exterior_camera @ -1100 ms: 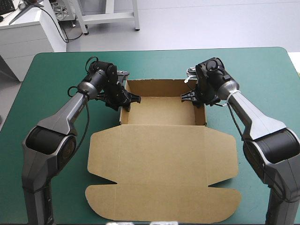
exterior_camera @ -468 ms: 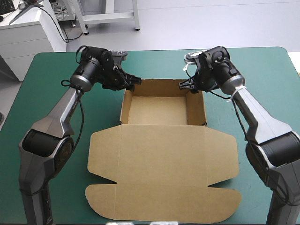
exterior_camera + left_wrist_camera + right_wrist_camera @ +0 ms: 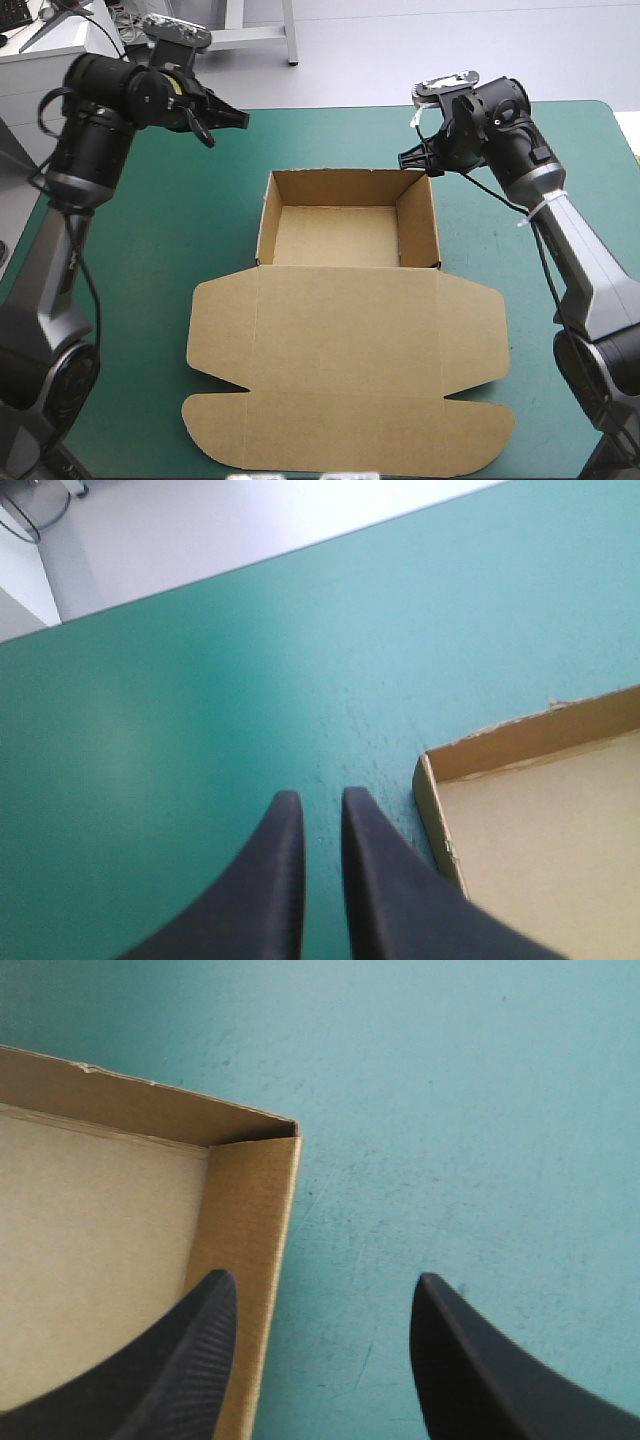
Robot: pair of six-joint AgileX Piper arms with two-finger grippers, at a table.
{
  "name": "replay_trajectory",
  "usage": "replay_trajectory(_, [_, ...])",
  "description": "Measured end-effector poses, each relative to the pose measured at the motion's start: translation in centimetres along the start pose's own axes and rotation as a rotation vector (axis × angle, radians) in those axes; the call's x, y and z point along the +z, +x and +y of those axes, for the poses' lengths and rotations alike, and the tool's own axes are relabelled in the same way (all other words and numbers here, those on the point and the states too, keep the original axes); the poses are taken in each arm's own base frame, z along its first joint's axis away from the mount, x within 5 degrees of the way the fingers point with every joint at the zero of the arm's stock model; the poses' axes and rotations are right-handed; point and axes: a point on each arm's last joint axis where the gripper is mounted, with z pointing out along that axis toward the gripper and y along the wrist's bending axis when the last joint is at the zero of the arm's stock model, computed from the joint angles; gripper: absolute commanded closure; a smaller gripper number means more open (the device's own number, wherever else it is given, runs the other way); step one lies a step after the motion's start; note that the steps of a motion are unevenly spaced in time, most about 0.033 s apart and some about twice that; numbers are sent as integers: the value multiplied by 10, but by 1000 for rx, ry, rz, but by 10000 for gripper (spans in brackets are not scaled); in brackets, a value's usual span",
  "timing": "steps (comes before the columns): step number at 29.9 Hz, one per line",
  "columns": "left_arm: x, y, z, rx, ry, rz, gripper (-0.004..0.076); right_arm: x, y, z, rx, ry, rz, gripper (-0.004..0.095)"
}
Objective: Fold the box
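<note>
The brown box [image 3: 338, 236] stands as an open tray with its walls raised, and its lid [image 3: 345, 370] lies flat toward the table's front. My left gripper [image 3: 238, 118] hangs high beyond the tray's far left corner, shut with nothing in it. In the left wrist view that gripper [image 3: 318, 800] points at bare cover beside the box corner [image 3: 432, 780]. My right gripper [image 3: 408, 160] hovers at the tray's far right corner. In the right wrist view it [image 3: 325, 1282] is open, one finger over the inside and one outside the side wall [image 3: 255, 1250].
Teal-green cover [image 3: 540, 300] shows on every side of the box. The table's far edge [image 3: 330, 108] runs a short way behind the tray, close to both grippers.
Both grippers have lifted away from the tray's far corners. The left arm has swung up and far out to the left; the right has risen slightly and stays by its corner.
</note>
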Motion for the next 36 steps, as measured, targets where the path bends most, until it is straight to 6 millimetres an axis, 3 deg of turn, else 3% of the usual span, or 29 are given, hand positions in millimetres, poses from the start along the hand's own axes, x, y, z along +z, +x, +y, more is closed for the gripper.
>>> replay_trajectory(5, [-55,9,6,-9,4,-72,732,8,1,-1,75,-89,36,421])
replay_trajectory(9, [-75,34,7,7,5,-36,732,26,5,-9,119,-110,90,422])
replay_trajectory(13, [-77,67,6,46,12,50,732,52,18,-16,141,-98,180,422])
replay_trajectory(19, [-80,123,1,59,48,166,732,86,30,-7,161,-168,289,422])
replay_trajectory(32, [-90,236,-9,39,113,202,732,124,38,3,152,-217,377,424])
replay_trajectory(34, [-92,256,-10,36,117,195,732,128,39,4,150,-216,386,477])
replay_trajectory(36, [-94,276,-12,32,122,189,732,133,40,4,150,-215,395,638])
